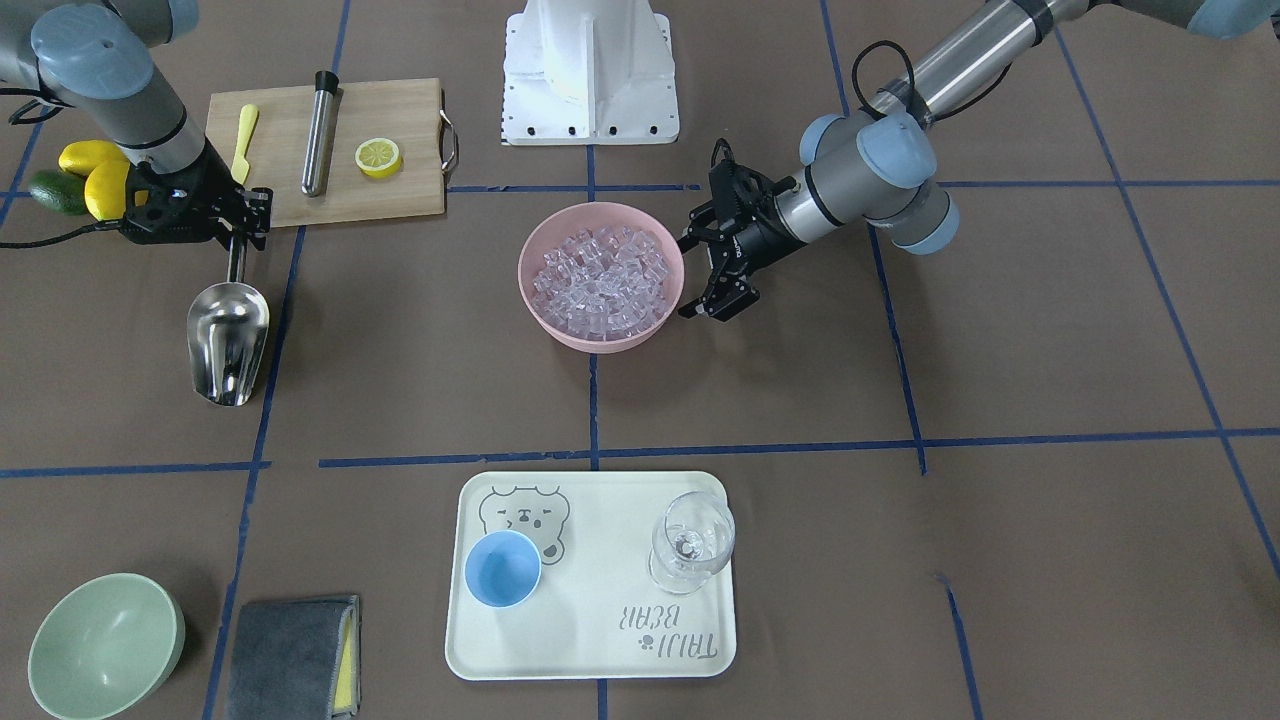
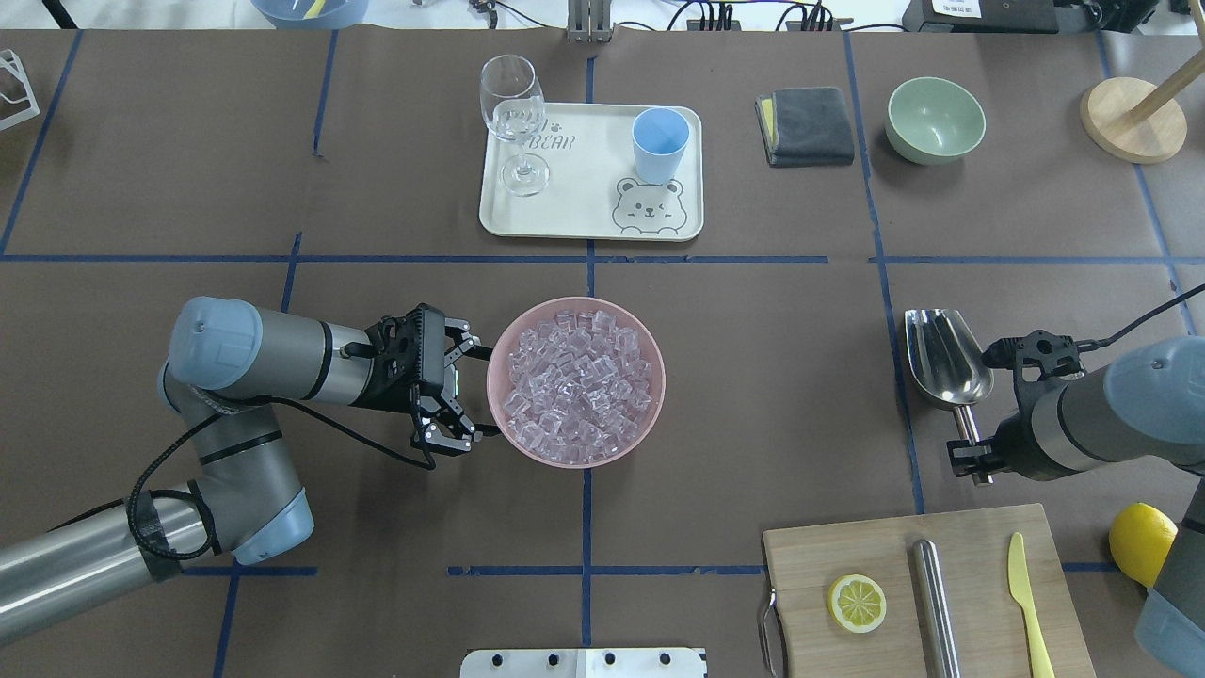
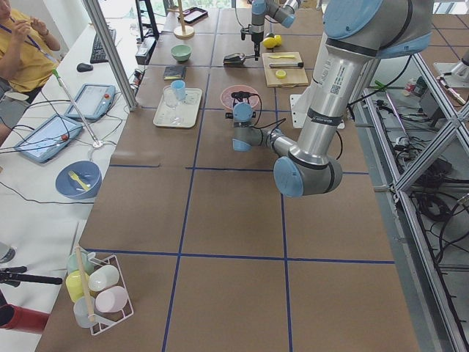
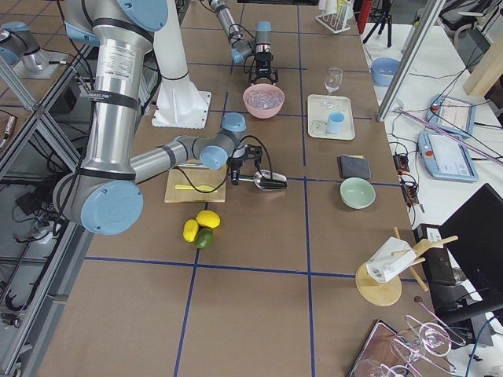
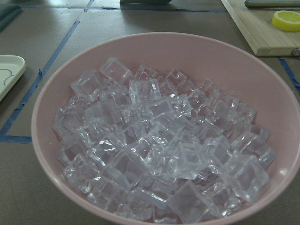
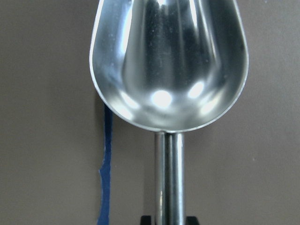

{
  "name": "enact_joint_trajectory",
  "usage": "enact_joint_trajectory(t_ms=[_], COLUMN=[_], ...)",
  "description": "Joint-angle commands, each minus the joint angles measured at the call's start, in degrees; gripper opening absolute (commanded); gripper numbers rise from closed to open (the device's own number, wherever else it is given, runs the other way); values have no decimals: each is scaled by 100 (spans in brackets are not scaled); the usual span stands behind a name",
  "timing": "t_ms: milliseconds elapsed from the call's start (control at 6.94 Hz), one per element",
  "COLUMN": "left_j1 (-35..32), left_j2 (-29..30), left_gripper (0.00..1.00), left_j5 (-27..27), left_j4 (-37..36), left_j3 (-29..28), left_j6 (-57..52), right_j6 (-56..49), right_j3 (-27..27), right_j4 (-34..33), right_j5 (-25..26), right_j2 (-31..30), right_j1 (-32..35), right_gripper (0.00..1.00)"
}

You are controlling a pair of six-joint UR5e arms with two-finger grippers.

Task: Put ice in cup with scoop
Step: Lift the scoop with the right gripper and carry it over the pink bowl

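The left jaws are released, their two fingers spread wide and pointing at the near side of a pink bowl. They sit just beside its rim; whether they touch it cannot be told. The ice lies right in front of these jaws, heaped in the bowl as a pile of clear cubes that fills most of the left wrist view.

The right jaws are closing around the thin rod handle of the scoop. Its shiny trough points away from them and is empty. Whether the scoop rests on the desk or hangs just above it cannot be told. It is well apart from the bowl, off to the side of the left jaws.

The light-blue cup stands upright and empty on a cream tray, beyond the bowl and far from both jaws. A wine glass shares the tray, apart from the cup.

Behind the right jaws lies a wooden cutting board with a lemon half, a steel cylinder and a yellow knife.
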State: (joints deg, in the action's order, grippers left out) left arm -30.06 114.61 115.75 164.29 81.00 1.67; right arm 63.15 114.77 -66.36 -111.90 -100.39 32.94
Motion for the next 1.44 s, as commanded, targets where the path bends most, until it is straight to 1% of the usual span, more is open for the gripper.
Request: enact_joint_trajectory(t_ms=[0,144,288,432,864,1008,1152,1296], left_j1=[0,0,0,0,0,0,0,9], left_j2=[9,9,0,0,-9,-9,-17,-35], left_gripper=[100,100,100,100,100,100,100,100], left_j5=[0,0,0,0,0,0,0,0], left_j4=[7,7,7,7,7,7,15,15], left_j3=[3,12,12,12,3,3,3,3], left_j6=[9,9,9,9,0,9,9,9], right_j6=[-294,-686,-1534,-1891,-1991,-2165,-3133,-3943], right_j3=[36,19,132,203,361,518,798,1175], right_j4=[0,-17,-18,-9,0,-35,-757,-1748], right_j5=[280,326,544,894,942,942,942,872], right_j2=[-7,1,36,72,360,345,318,631], right_j1=[81,37,133,116,63,-137,-243,-175], right_gripper=[0,0,0,0,0,0,0,0])
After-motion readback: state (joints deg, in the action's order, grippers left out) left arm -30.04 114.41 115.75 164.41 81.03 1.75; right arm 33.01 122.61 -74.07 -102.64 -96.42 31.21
